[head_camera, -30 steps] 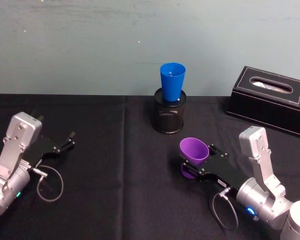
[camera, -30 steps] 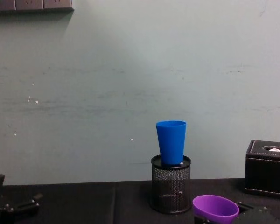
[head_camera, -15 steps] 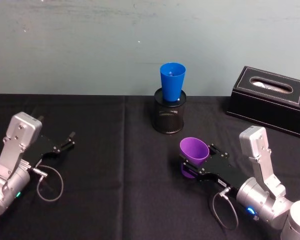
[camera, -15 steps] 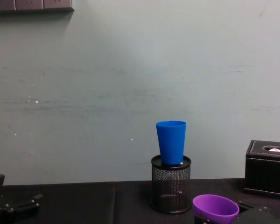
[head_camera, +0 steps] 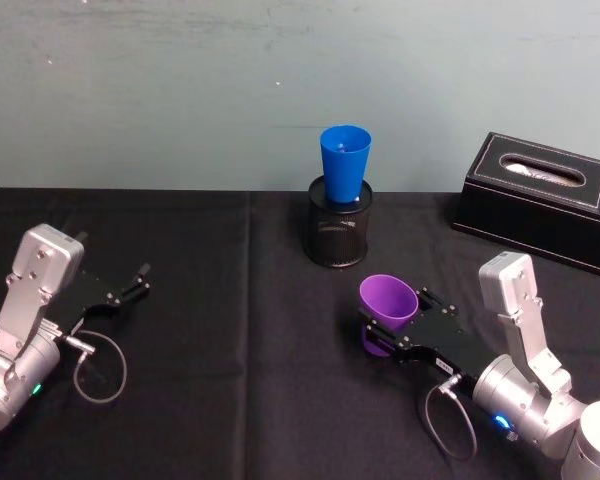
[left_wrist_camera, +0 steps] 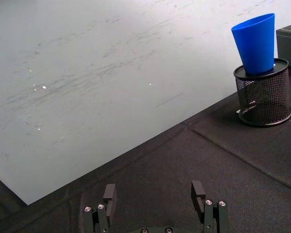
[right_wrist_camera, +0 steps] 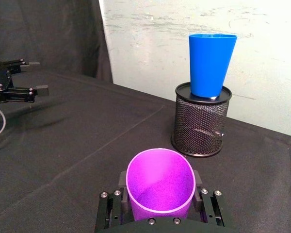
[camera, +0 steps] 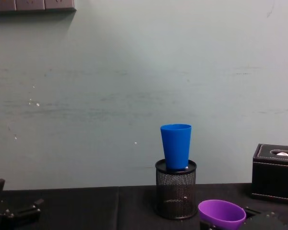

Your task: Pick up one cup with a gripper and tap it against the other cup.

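The purple cup [head_camera: 388, 303] is tilted, low over the black cloth at the front right. My right gripper [head_camera: 393, 318] is shut on it, one finger on each side of its wall; in the right wrist view the cup's [right_wrist_camera: 159, 182] open mouth faces the camera. The blue cup [head_camera: 344, 163] stands upright on an upturned black wire-mesh pen holder [head_camera: 338, 236] at the back centre, well beyond the purple cup [camera: 221, 213] and higher up [camera: 176, 146]. My left gripper [head_camera: 142, 279] rests open and empty at the far left [left_wrist_camera: 154, 194].
A black tissue box [head_camera: 542, 198] stands at the back right, close to the wall. A loose cable loop [head_camera: 100, 365] lies by the left arm. Bare black cloth [head_camera: 240, 330] stretches between the two arms and in front of the pen holder.
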Motion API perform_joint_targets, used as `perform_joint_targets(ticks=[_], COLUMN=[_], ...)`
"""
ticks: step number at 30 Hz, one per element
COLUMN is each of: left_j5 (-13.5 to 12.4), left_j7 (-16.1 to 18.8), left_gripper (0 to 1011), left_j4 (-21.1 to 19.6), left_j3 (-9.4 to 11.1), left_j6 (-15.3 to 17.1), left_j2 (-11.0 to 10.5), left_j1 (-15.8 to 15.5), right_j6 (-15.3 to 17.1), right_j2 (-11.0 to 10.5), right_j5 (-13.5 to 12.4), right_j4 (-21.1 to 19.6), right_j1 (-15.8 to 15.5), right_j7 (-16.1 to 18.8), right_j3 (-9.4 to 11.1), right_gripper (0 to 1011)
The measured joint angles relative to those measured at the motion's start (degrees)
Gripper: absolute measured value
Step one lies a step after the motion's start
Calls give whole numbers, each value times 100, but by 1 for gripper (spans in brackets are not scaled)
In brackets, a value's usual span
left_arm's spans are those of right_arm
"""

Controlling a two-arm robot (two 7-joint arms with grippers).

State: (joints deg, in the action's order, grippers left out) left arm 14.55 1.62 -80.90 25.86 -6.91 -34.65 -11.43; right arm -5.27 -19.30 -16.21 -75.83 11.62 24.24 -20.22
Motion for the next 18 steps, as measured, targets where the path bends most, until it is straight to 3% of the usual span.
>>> perform_joint_targets(ticks=[18], left_j5=[0], left_j7=[0], left_gripper=[1011], left_j4=[0], left_j3=[0], left_j6=[0], left_j2=[0], left_j1=[0], right_j6=[0], right_j2=[0], right_j5=[0], right_j4=[0], right_j1=[0], right_j7=[1], right_j3=[0], right_gripper=[730])
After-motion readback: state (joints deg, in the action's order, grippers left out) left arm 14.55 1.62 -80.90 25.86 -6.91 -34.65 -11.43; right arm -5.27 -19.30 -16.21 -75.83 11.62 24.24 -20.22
